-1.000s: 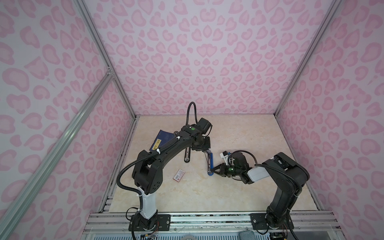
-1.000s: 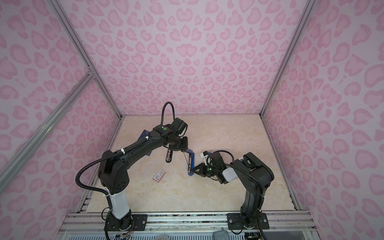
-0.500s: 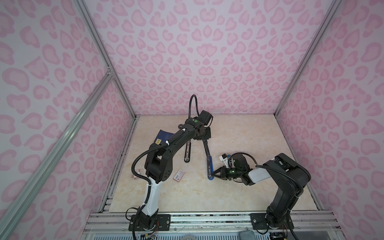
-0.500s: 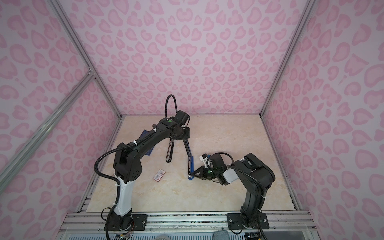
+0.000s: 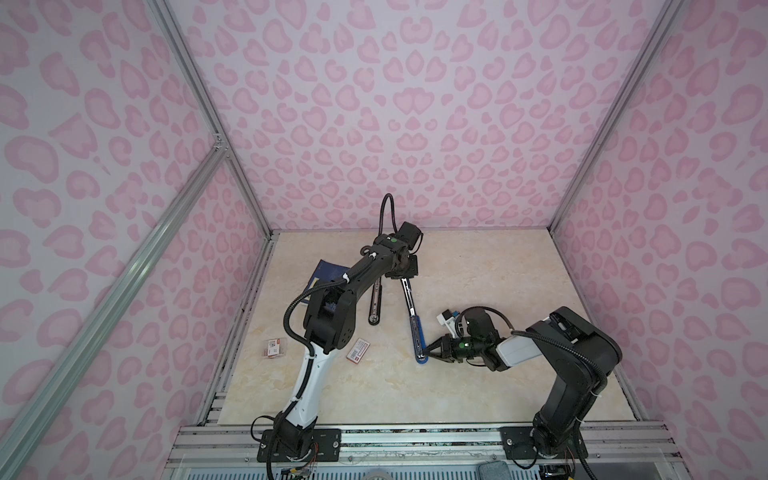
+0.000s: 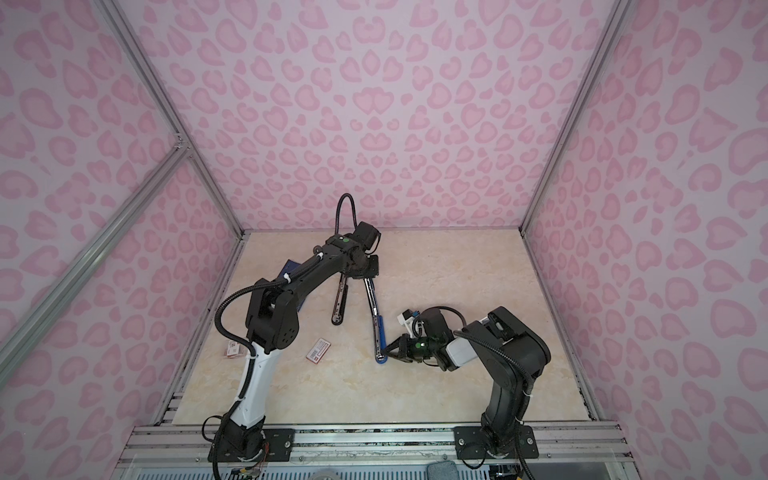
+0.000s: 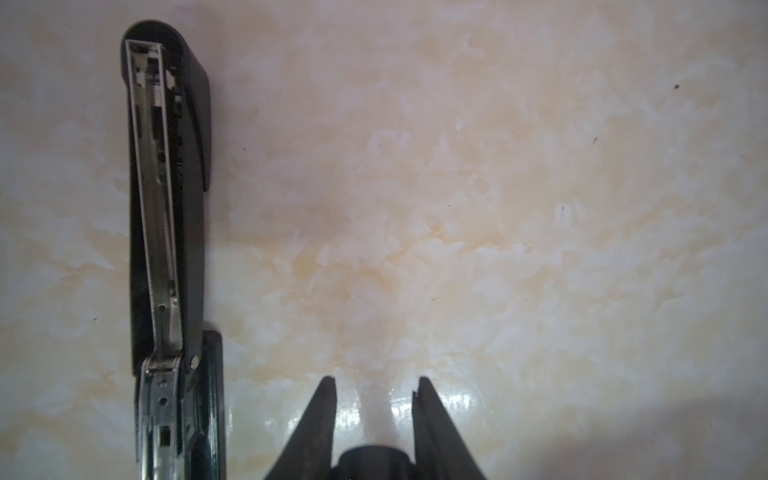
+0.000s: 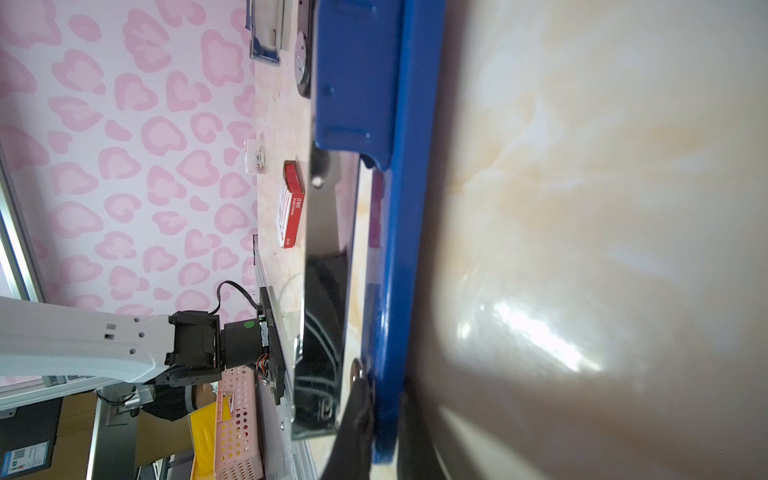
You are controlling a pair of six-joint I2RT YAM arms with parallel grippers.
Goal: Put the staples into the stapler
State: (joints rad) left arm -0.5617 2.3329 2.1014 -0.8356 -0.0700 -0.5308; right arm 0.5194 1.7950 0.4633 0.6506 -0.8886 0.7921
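Top views both show a beige marbled tabletop (image 5: 478,291) walled by pink heart-print panels (image 5: 395,104) in an aluminium frame. One stapler (image 5: 415,328) lies splayed open between two grippers. The right gripper (image 5: 429,354) is clamped on its blue base end, and the left gripper (image 7: 374,380) holds the far end of the stapler's raised arm. Only the left wrist view shows the spring (image 7: 160,187) in the black upper arm. One red-and-white box (image 5: 358,350) lies across the stapler from the right gripper, and one small packet (image 5: 274,347) lies farther off. Loose staples cannot be made out.
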